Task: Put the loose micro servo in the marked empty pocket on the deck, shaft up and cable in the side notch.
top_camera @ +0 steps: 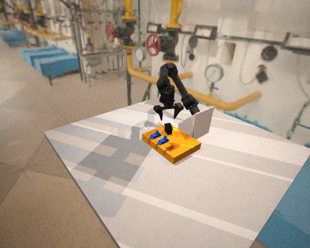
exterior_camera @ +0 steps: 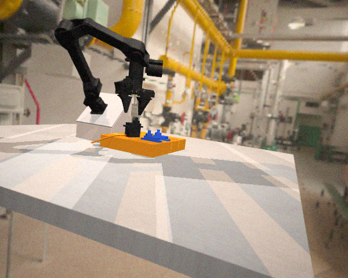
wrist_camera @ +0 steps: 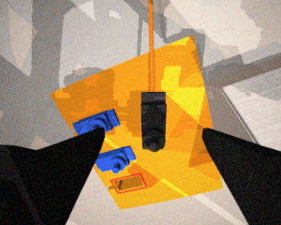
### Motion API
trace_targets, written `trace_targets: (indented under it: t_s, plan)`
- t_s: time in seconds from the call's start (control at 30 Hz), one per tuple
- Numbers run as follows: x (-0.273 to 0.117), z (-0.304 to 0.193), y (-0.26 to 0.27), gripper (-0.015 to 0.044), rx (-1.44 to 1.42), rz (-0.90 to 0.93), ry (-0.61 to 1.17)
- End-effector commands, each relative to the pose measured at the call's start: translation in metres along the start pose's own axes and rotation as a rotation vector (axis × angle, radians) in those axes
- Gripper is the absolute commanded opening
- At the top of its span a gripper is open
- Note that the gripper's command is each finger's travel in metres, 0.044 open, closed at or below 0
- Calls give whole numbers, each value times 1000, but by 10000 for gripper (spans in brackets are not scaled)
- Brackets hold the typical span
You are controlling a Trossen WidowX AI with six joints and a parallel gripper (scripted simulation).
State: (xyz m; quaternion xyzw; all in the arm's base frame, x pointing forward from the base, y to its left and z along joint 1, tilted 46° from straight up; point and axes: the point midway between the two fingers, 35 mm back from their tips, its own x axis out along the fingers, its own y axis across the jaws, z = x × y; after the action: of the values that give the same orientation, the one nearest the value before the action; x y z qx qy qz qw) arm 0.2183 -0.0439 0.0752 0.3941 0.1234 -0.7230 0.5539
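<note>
The loose black micro servo (top_camera: 168,128) (exterior_camera: 133,129) (wrist_camera: 154,121) stands upright on top of the orange deck (top_camera: 187,148) (exterior_camera: 126,147) (wrist_camera: 201,175), shaft up. Its orange cable (exterior_camera: 104,138) (wrist_camera: 151,52) runs out past the deck's edge. The marked empty pocket (top_camera: 171,147) (wrist_camera: 128,183), outlined in red, lies near a corner of the deck, beyond two seated blue servos; the exterior view does not show it clearly. My gripper (top_camera: 168,119) (exterior_camera: 133,113) (wrist_camera: 153,132) is open and empty, pointing down above the black servo, with the fingertips on either side of it in the wrist view and not touching it.
Two blue servos (top_camera: 155,134) (top_camera: 163,140) (wrist_camera: 97,123) (wrist_camera: 115,159) sit in the deck between the black servo and the pocket. A pale upright panel (top_camera: 203,122) stands close behind the deck, near the arm's base. The deck rests on a pale table (top_camera: 216,197) (exterior_camera: 198,206).
</note>
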Motion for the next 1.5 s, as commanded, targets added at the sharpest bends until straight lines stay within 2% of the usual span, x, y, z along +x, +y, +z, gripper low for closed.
trace_targets:
  t_s: [0.0,0.17,0.8,1.2,1.37,1.47]
  plan:
    - [4,1,-2,440,-11,0,-14]
    - [24,2,-2,440,-11,0,-14]
    - [47,3,-3,440,-11,1,-15]
    - [47,3,-3,125,-11,1,-15]
    - [47,3,-3,92,-11,1,-15]
    - [42,3,-2,13,-11,1,-14]
